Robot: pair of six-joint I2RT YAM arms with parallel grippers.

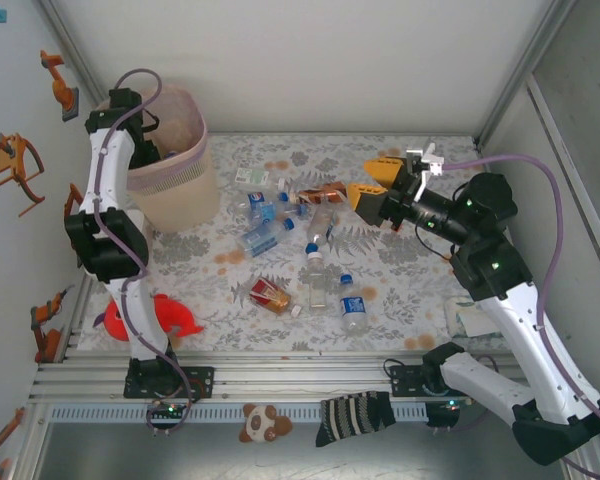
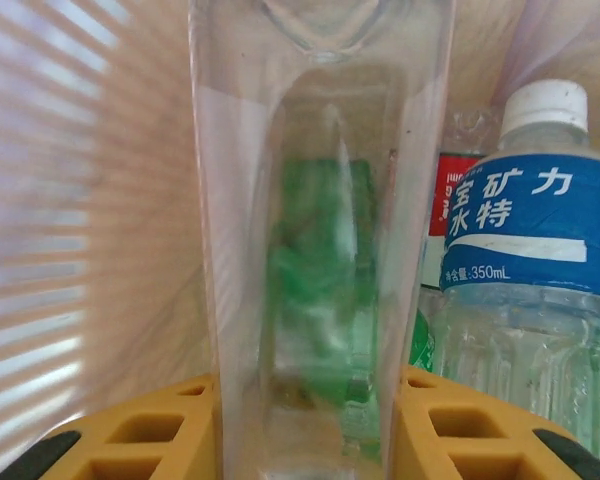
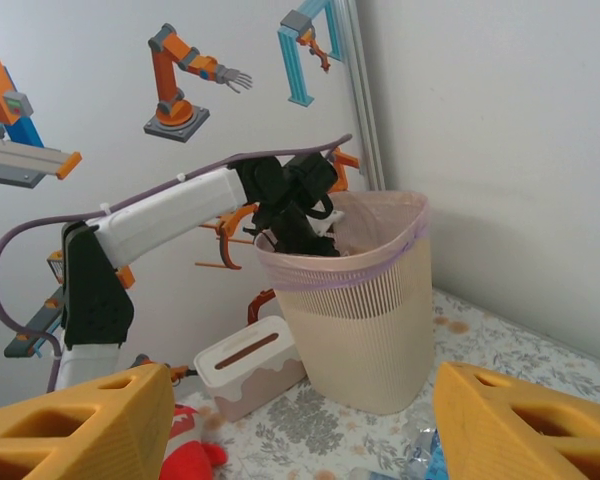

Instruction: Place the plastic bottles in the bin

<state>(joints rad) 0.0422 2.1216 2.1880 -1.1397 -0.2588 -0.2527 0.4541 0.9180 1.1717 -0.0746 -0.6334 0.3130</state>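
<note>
The left gripper (image 2: 305,445) is hanging inside the round beige ribbed bin with a pink liner (image 3: 365,320), its yellow fingers (image 2: 130,430) clamping a clear plastic bottle (image 2: 320,250) beside a blue-labelled bottle (image 2: 530,240). The right gripper (image 1: 373,182) is hovering wide open, holding nothing, above loose bottles (image 1: 263,237) lying scattered across the floral tabletop (image 1: 410,290).

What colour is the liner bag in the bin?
Translucent pale pink liner bag, folded over the rim of the beige bin; clearest in the right wrist view.
</note>
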